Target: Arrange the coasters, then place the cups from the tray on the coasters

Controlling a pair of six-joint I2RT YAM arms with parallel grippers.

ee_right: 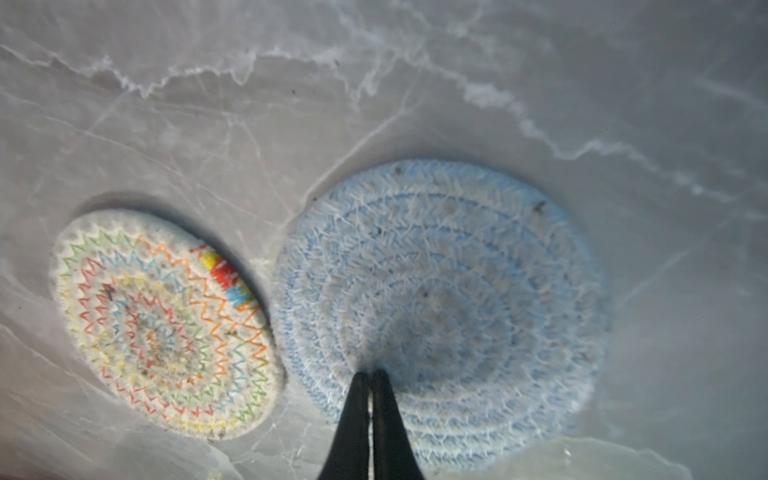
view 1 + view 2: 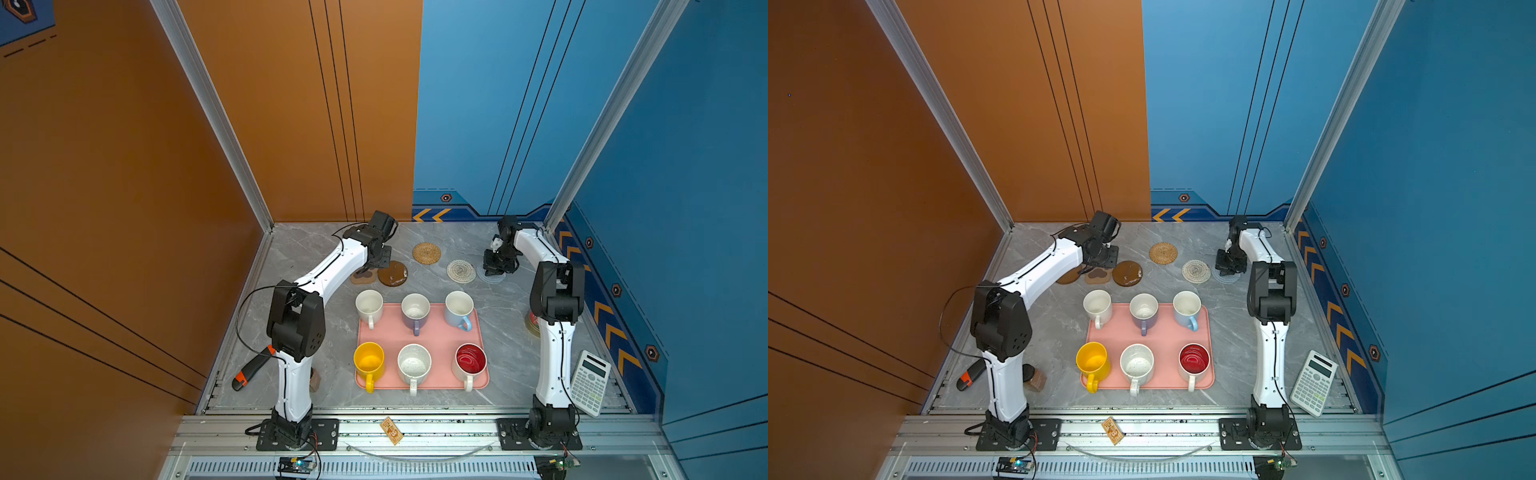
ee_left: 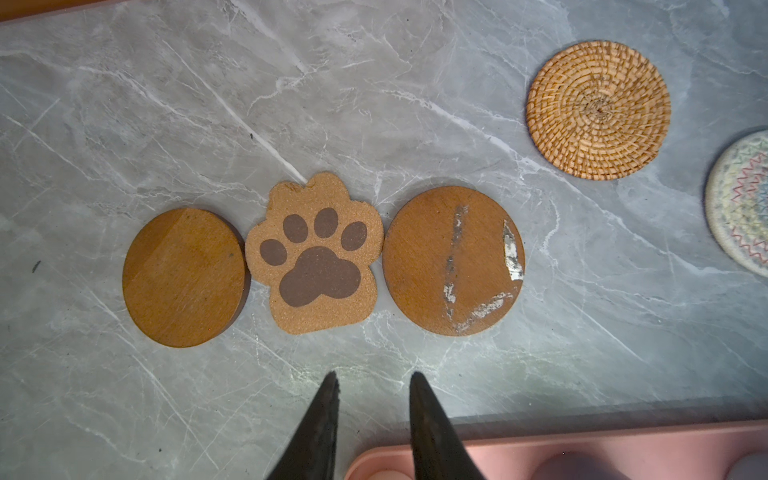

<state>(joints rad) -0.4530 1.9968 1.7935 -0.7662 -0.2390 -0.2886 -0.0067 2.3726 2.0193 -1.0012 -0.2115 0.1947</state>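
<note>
Three coasters lie in a row: a brown disc, the tan paw and a scuffed brown disc. The rattan round and the cream woven round lie further right. My left gripper hovers open and empty between this row and the pink tray. My right gripper is shut, its tips on the pale blue woven coaster. Six cups stand on the tray: white, lavender, light blue, yellow, speckled and red-inside.
A calculator lies at the front right by the wall. An orange and black tool and a small wooden block lie beside the left arm's base. A round object is half hidden behind the right arm.
</note>
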